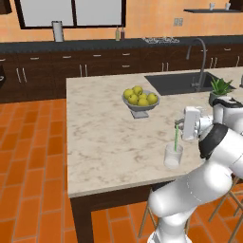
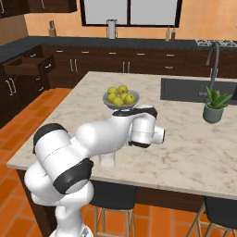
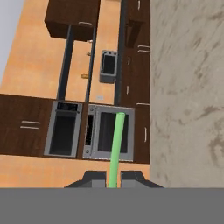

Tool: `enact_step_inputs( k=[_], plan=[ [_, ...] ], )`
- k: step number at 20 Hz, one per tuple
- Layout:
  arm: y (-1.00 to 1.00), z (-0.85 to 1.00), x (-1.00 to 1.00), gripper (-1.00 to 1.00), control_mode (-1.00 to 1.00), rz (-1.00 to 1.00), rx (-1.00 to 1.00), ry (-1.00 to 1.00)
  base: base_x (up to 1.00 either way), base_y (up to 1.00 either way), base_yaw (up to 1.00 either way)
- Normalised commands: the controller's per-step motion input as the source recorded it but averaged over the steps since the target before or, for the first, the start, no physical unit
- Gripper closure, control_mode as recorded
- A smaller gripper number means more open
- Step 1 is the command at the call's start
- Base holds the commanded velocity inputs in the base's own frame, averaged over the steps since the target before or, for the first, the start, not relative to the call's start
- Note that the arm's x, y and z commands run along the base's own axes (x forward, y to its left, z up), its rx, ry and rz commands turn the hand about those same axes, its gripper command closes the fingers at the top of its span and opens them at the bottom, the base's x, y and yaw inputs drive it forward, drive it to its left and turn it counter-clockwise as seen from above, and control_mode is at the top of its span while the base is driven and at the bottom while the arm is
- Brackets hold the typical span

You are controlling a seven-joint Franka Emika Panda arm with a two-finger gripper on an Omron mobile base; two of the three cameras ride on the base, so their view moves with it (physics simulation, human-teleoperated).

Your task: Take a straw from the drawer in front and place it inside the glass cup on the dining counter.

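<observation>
The glass cup point(image 1: 173, 157) stands upright near the front edge of the dining counter point(image 1: 104, 137). The light-green straw point(image 1: 175, 138) is held roughly level, and it is not in the cup yet. My gripper point(image 1: 178, 123) is shut on the straw, just above the cup. In the hand view the straw point(image 3: 116, 146) runs up from between the two dark fingertips point(image 3: 94, 177), which press on it. The drawer point(image 2: 27, 65) stands pulled open at the far left, well away from the arm. In the right base view the cup shows just below my arm.
A grey bowl of yellow-green fruit point(image 1: 140, 100) sits mid-counter behind the cup. A sink with a tall faucet point(image 1: 199, 59) and a small potted plant point(image 1: 219, 90) lie to the right. Stools point(image 2: 111, 199) stand under the counter's front edge.
</observation>
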Motion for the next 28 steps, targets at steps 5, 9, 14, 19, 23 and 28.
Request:
enact_step_inputs(
  k=[5,9,14,19,23,28],
  plan=[
    [0.0,-0.26,0.03,1.0,-1.0,0.06,0.0,0.0,0.0,0.0,0.0],
    [0.0,-0.19,0.2,1.0,-1.0,0.07,0.0,0.0,0.0,0.0,0.0],
    [0.0,-0.24,0.15,1.0,-1.0,0.06,0.0,0.0,0.0,0.0,0.0],
    [0.0,-0.35,0.0,1.0,-1.0,0.05,0.0,0.0,0.0,0.0,0.0],
    [0.0,-0.31,0.0,1.0,-1.0,0.05,0.0,0.0,0.0,0.0,0.0],
    [-0.01,-0.09,0.0,-1.0,-1.0,0.03,-0.01,-0.01,0.0,0.0,0.0]
  ],
)
